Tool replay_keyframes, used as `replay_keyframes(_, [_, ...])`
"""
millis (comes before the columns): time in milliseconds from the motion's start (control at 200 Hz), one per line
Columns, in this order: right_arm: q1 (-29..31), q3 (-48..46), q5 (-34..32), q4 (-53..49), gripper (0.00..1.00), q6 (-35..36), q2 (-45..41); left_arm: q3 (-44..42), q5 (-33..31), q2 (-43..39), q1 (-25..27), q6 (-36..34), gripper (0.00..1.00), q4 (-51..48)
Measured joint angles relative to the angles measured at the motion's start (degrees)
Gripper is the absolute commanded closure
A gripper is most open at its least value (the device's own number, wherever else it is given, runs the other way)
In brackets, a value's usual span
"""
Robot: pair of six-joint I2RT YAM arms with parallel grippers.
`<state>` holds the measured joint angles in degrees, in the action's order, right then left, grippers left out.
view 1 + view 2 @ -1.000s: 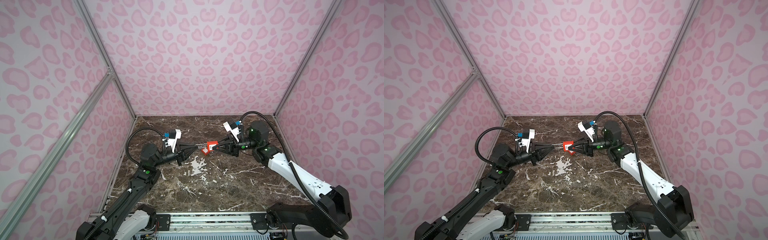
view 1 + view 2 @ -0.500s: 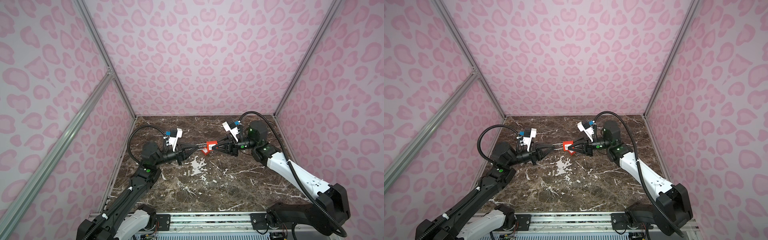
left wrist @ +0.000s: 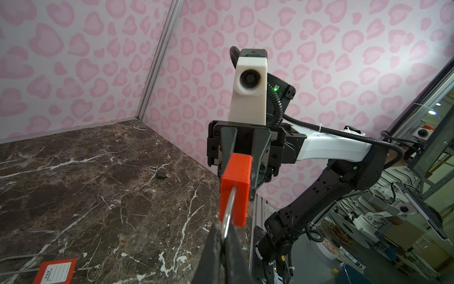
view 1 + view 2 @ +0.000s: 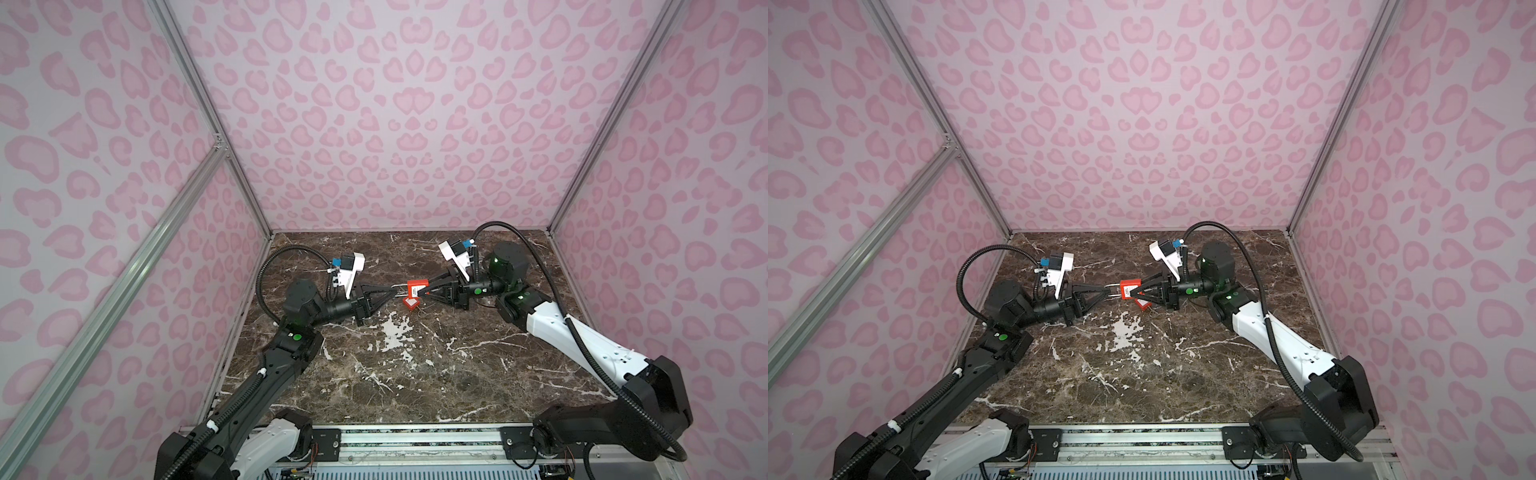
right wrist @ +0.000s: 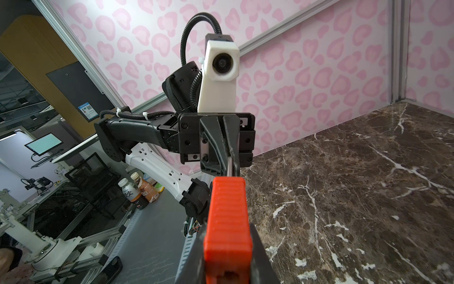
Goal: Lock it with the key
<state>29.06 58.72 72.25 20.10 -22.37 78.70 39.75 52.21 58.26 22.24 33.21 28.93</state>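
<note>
Closing fully since earlier, left hand (image 3: 222, 242) pinches the shackle (image 3: 227, 214) while right hand (image 4: 422, 291) clamps the red padlock (image 3: 234, 186).

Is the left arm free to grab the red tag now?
Probably not: the left hand is shut on the shackle of the red padlock. The red tag lies uncovered on the table below; release first.

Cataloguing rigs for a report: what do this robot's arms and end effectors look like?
Both the left arm and right arm mix black joints with white link shells. The left end effector and right end effector are black with tapered triangular fingers; each arm carries a white camera housing, a black corrugated cable and a green light.
</note>
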Motion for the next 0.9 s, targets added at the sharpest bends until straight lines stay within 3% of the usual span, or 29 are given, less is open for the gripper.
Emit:
replay_keyframes(150, [-0.3, -0.1, -0.2, 0.3, 0.98, -0.5, -0.1, -0.8, -2.1, -2.3, 0.4, 0.2, 0.71, -0.1])
replay_keyframes(255, [-1.3, -0.9, -1.4, 0.9, 0.98, -0.9, -1.0, -1.2, -4.3, -3.7, 0.3, 0.2, 0.54, 0.2])
replay_keyframes(440, [-1.3, -2.3, -1.7, 6.0, 0.97, -4.6, -0.9, -1.1, -4.6, -2.4, 0.3, 1.7, 0.39, 1.2])
replay_keyframes(645, [-0.8, -3.3, -2.0, 16.1, 0.97, -12.9, 1.1, -0.8, -4.2, -1.1, 0.3, 3.2, 0.36, 1.7])
replay_keyframes(900, [1.4, -2.9, -2.3, 23.3, 0.97, -18.1, 3.7, 0.2, -3.8, -0.3, 0.7, 3.4, 0.36, 2.9])
